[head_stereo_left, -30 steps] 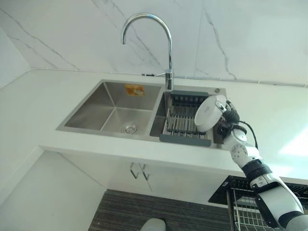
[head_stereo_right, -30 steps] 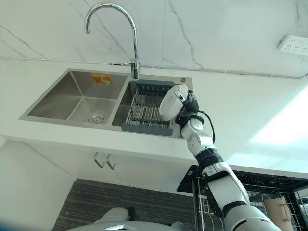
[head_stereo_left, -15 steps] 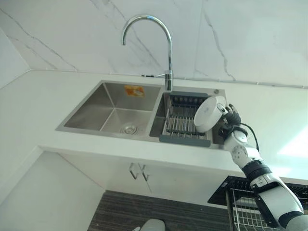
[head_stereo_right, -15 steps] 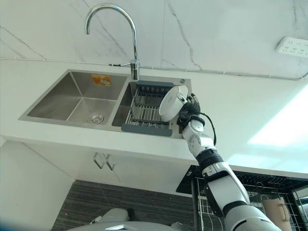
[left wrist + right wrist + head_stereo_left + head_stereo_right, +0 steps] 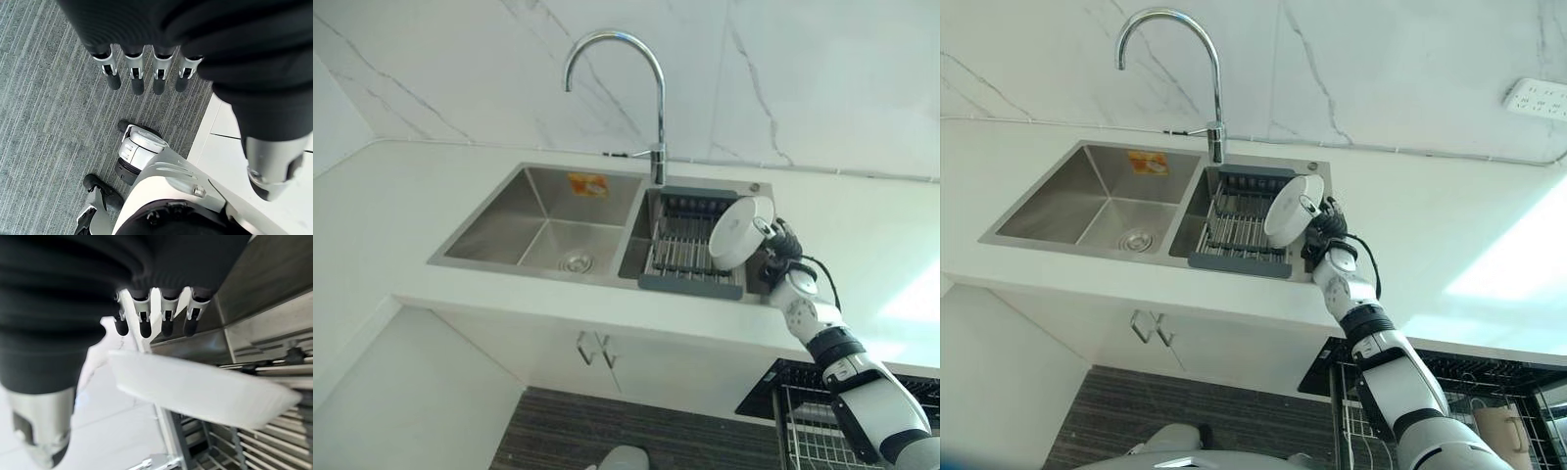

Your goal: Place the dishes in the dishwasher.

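Observation:
My right hand (image 5: 782,245) is held over the right side of the sink, open around a round white plate (image 5: 736,232). The plate is tilted on edge in the dark wire drying rack (image 5: 677,251) in the right basin. In the right wrist view the plate's rim (image 5: 195,387) lies between the thumb and the fingers (image 5: 145,319). My left hand (image 5: 142,73) hangs low over grey floor, its fingers straight and holding nothing.
A tall curved faucet (image 5: 653,93) rises behind the sink's divider. The left basin (image 5: 544,223) is bare steel with a drain. White counter runs all round the sink. A pulled-out dishwasher rack (image 5: 1489,387) of dark wire sits low on the right, under the counter.
My right wrist has turned slightly; the plate stays at nearly the same spot in the drying rack.

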Robot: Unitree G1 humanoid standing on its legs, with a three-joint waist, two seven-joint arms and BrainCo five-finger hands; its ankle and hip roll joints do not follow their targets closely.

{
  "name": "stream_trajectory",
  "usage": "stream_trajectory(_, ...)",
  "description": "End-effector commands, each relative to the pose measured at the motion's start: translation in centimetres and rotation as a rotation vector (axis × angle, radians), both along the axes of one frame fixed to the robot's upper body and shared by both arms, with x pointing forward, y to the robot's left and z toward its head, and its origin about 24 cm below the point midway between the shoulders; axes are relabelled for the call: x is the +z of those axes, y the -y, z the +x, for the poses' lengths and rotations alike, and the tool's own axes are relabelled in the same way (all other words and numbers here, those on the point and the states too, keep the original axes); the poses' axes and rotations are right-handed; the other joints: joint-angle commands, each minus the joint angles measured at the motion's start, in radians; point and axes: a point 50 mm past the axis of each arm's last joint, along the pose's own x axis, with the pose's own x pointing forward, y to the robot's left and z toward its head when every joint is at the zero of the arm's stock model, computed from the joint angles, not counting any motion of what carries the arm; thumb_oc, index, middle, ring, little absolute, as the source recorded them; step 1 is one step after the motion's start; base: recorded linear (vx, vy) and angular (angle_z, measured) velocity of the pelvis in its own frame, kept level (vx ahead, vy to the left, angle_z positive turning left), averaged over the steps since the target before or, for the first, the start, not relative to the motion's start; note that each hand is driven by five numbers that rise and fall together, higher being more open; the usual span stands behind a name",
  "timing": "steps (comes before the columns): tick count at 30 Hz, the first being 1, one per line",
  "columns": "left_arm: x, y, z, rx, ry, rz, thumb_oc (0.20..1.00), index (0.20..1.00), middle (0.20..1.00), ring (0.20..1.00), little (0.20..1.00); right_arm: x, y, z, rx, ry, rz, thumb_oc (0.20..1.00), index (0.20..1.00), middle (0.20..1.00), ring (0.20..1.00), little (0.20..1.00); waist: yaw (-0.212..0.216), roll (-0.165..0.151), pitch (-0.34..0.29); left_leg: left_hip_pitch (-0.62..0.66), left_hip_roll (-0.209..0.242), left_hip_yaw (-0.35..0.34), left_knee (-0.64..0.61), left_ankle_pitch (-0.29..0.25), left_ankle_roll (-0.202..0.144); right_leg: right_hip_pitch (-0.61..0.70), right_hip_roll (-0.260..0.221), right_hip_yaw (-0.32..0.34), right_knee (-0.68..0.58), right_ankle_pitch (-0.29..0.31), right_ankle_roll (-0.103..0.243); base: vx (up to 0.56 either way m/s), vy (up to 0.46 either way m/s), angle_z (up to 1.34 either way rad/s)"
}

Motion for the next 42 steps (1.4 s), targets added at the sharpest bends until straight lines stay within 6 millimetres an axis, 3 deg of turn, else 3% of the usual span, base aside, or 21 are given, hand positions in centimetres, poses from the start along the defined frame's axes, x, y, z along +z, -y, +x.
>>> stream_trajectory(1, 0.3, -1.8, 0.0, -0.018, -0.027, 0.051, 1.0, 1.0, 1.0, 1.0, 1.0, 3.2, -1.6, 1.7, 0.052, 0.111, 0.035, 1.0, 1.0, 1.0, 1.0, 1.0, 0.017, -0.013, -0.003, -0.015, 0.007, 0.031, 0.07, -0.093, -0.01, 0.05, -0.051, -0.016, -0.07, 0.047, 0.078, 0.0, 0.0, 0.0)
stream_trajectory(42, 0.4, -2.5, -1.0, -0.05, -0.053, 0.062, 1.0, 1.0, 1.0, 1.0, 1.0, 3.3, 0.1, 2.4, 0.053, 0.064, -0.021, 1.0, 1.0, 1.0, 1.0, 1.0, 0.048, -0.009, 0.003, -0.019, 0.003, 0.009, 0.07, -0.086, -0.017, 0.06, -0.056, -0.04, -0.07, 0.041, 0.078, 0.0, 0.0, 0.01)
